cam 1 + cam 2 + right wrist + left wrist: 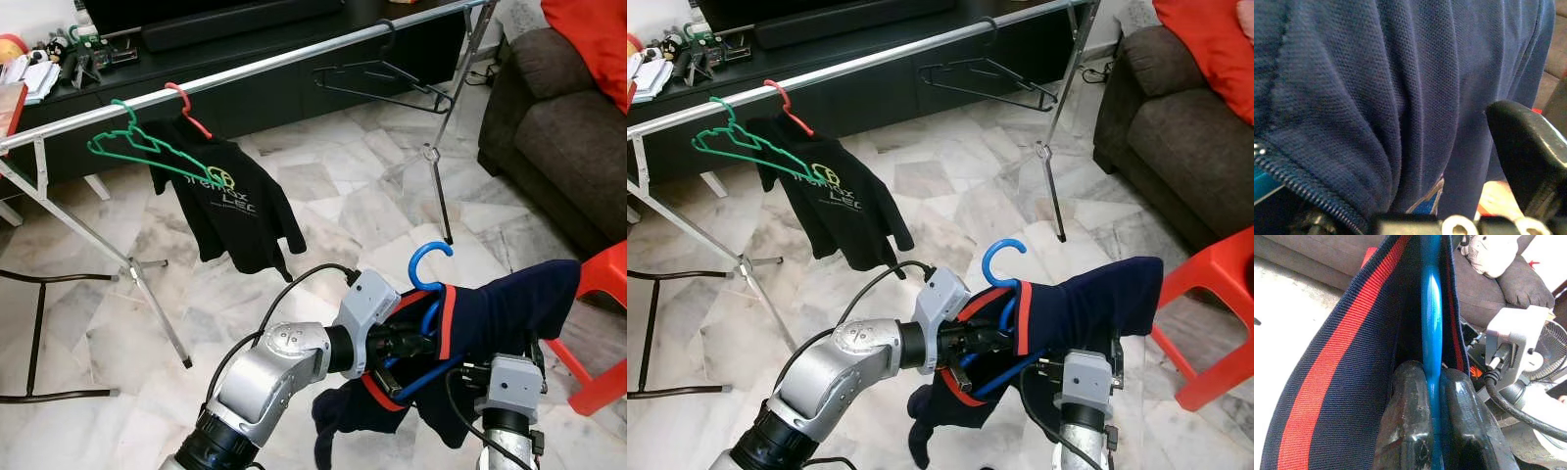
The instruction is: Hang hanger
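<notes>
A blue hanger [428, 257] carries a navy shirt [509, 304] with a red-trimmed collar. It is held low in front of me, well short of the silver rail [294, 61]. My left gripper [416, 343] is shut on the hanger's neck inside the collar, and the left wrist view shows both black fingers [1405, 421] pinching the blue rod [1431, 323]. My right gripper [1415, 147] sits under the draped shirt with navy fabric [1376, 88] across it. One black finger [1528, 147] stands far off to the side, so it is open.
On the rail hang a green hanger [137, 147], a red hanger with a black shirt [235, 211] and a black hanger [387, 78]. The rack's leg [441, 196] stands ahead on the marble floor. A brown sofa [568, 127] and a red chair [602, 333] are on the right.
</notes>
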Robot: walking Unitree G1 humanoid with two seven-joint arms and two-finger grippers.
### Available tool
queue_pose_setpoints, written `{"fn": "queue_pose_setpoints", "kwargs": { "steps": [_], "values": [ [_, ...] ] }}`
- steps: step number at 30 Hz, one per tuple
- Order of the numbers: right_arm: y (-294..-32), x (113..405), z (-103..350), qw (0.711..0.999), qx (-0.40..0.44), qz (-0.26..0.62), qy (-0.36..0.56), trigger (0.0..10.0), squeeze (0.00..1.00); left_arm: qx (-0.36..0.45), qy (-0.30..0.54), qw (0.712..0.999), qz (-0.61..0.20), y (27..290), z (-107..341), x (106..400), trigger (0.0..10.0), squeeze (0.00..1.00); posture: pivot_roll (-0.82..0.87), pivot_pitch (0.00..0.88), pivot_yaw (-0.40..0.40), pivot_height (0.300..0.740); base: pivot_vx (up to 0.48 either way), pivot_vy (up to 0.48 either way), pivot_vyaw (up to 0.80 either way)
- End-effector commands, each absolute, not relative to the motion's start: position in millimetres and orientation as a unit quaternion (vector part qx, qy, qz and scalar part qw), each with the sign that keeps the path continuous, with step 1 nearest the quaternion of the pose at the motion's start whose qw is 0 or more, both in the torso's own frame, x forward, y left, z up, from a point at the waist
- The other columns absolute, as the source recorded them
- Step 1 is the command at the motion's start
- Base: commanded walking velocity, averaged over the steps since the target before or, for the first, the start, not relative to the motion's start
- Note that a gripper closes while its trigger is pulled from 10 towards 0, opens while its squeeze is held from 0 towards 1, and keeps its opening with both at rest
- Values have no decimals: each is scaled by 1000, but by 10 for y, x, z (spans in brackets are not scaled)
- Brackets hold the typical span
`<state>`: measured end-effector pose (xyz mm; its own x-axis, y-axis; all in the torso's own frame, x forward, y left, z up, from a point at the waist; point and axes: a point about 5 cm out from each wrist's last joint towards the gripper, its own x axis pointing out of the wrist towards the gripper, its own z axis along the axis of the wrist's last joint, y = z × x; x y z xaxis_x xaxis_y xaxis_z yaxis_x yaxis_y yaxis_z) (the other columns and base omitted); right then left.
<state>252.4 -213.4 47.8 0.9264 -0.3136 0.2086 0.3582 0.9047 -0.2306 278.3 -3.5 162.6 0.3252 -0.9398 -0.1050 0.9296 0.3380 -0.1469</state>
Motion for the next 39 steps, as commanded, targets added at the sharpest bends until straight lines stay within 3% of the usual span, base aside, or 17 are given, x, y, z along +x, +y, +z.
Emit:
{"fn": "queue_pose_setpoints", "kwargs": {
  "steps": [1,9,18,29,39],
  "values": [
    [-2120,2497,509,971,-130,-180,-91,0,0,-23,88,815,-573,-6,1607,2775,10000,0,-96,207,75,740,0,0,0],
    [-2083,2492,561,969,-130,-188,-92,0,0,-7,95,815,-571,23,1546,2772,10000,0,-101,207,75,740,0,0,0],
    [-1884,2432,258,984,-118,-130,12,0,0,20,91,829,-551,41,1529,2833,10000,0,-99,216,73,740,0,0,0],
    [-1920,2396,198,980,-127,-146,42,0,0,23,92,833,-545,50,1521,2851,10000,0,-98,224,75,740,0,0,0],
    [-2155,2427,280,972,-147,-178,33,0,0,26,87,833,-546,78,1526,2844,10000,0,-95,229,74,740,0,0,0]
  ]
}}
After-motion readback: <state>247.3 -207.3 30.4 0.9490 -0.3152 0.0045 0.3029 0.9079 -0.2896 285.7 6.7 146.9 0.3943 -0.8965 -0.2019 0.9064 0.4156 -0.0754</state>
